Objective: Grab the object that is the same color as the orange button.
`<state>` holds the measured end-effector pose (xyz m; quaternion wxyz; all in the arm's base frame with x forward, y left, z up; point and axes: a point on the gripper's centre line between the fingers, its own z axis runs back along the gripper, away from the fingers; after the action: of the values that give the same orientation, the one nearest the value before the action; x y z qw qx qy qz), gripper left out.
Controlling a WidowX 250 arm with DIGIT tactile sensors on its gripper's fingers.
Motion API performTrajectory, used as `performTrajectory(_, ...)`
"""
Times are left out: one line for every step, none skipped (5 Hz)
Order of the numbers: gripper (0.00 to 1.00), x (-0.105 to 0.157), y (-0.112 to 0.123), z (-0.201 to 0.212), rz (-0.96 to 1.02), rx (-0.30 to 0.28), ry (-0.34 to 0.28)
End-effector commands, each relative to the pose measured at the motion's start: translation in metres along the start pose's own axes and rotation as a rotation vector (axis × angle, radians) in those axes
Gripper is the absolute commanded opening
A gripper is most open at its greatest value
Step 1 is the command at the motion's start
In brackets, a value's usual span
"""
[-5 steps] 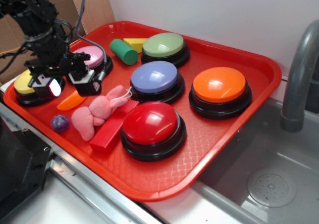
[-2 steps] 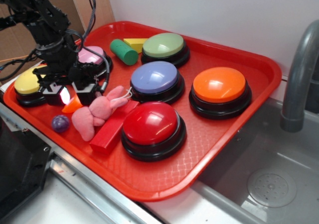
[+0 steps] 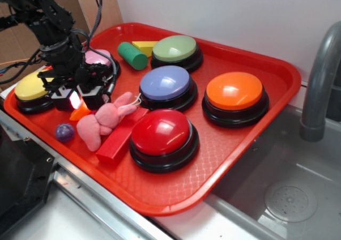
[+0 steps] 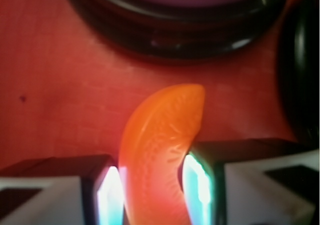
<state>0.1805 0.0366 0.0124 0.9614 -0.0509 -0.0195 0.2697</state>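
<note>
The small orange half-moon piece lies on the red tray at the front left, mostly hidden under my gripper. In the wrist view the piece stands between my gripper's lit pads, which press on it from both sides while it rests on the tray floor. The large orange button on its black base sits at the tray's right, far from the gripper.
Around the gripper are a yellow button, a pink button, a pink plush toy, a purple ball and a red block. Red, blue and green buttons fill the middle. A faucet stands right.
My gripper has moved right and down over the orange half-moon piece, and its jaws have closed from wide open onto the piece.
</note>
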Motion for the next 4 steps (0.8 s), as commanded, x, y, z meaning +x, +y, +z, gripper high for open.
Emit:
performTrajectory(0.00, 0.002, -0.001, 0.024, -0.065, 0.052, -0.062)
performTrajectory(0.00, 0.003, 0.000, 0.054, -0.123, 0.064, -0.115)
performTrajectory(0.00, 0.002, -0.009, 0.089, -0.222, 0.050, -0.119)
performTrajectory(0.00, -0.003, -0.025, 0.120, -0.367, 0.043, -0.108)
